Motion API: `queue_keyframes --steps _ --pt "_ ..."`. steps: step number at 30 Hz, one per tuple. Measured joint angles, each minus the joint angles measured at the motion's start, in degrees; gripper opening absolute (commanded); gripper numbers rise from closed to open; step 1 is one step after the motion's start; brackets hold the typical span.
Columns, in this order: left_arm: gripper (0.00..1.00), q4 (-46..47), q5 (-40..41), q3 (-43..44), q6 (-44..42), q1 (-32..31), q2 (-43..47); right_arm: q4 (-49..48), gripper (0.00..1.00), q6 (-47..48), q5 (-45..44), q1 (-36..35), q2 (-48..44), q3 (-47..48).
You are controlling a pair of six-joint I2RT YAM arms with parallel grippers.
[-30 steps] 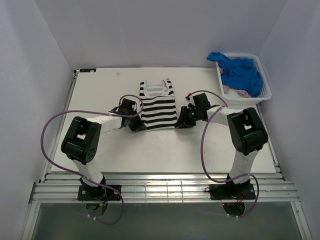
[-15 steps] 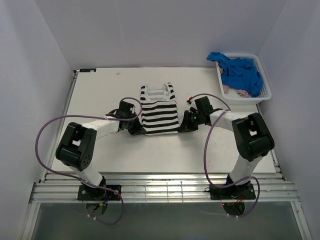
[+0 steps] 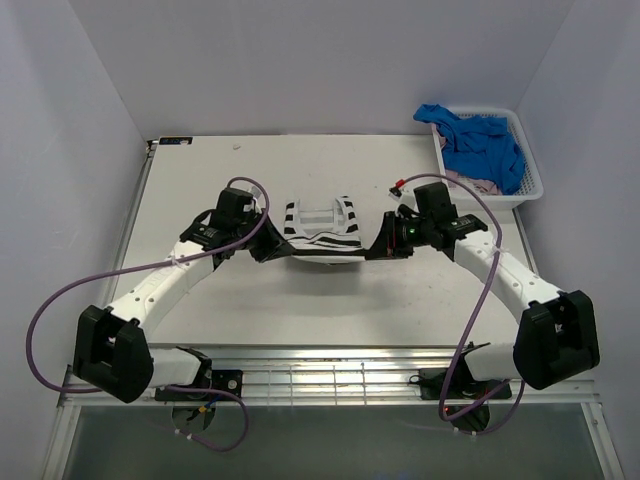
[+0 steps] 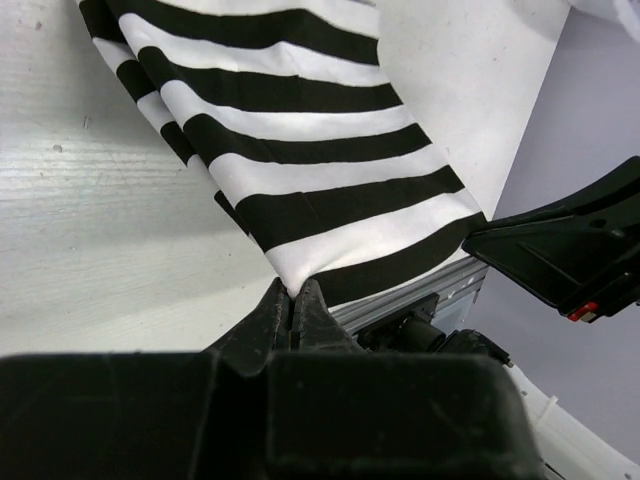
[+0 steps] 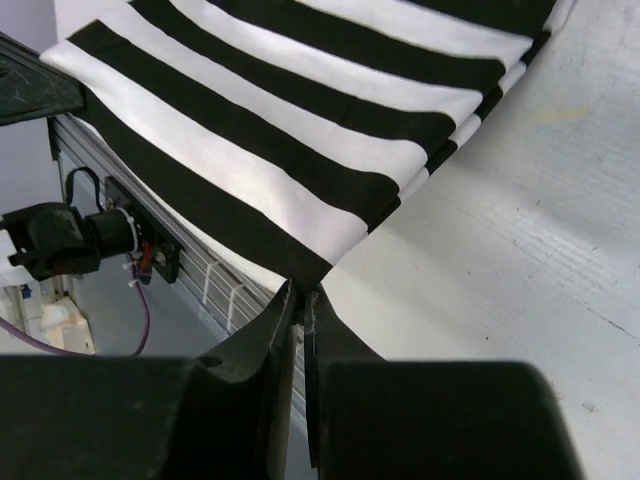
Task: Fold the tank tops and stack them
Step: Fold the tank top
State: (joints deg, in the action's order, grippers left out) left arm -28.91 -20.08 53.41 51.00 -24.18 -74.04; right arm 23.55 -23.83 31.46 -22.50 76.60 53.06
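Observation:
The black-and-white striped tank top (image 3: 320, 228) lies mid-table, straps toward the far side, its near hem raised and sagging between my two grippers. My left gripper (image 3: 271, 250) is shut on the hem's left corner, and the pinch shows in the left wrist view (image 4: 293, 295) under the striped cloth (image 4: 300, 150). My right gripper (image 3: 379, 249) is shut on the right corner (image 5: 305, 292), with the striped cloth (image 5: 300, 130) hanging from it. The blue tank top (image 3: 482, 140) and a bit of the pink one (image 3: 472, 183) lie in the basket.
The white lattice basket (image 3: 535, 178) stands at the table's far right corner. Purple cables loop from both arms over the table's near part. White walls close in the left, far and right sides. Metal rails run along the near edge (image 3: 320, 375).
Both grippers closed on the striped top's hem corners and lifted them. The arms rose and drew back toward their bases, and the cloth now looks shorter, its hem off the table.

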Motion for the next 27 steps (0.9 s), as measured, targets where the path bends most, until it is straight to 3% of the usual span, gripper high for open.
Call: queue_keyframes --steps 6,27 --pt "0.00 -1.97 3.39 7.23 0.07 0.07 -2.21 2.78 0.08 0.24 1.18 2.67 2.36 8.48" --pt "0.00 5.57 7.52 22.77 -0.72 6.36 -25.99 4.24 0.08 2.21 2.47 6.32 32.68 39.30"
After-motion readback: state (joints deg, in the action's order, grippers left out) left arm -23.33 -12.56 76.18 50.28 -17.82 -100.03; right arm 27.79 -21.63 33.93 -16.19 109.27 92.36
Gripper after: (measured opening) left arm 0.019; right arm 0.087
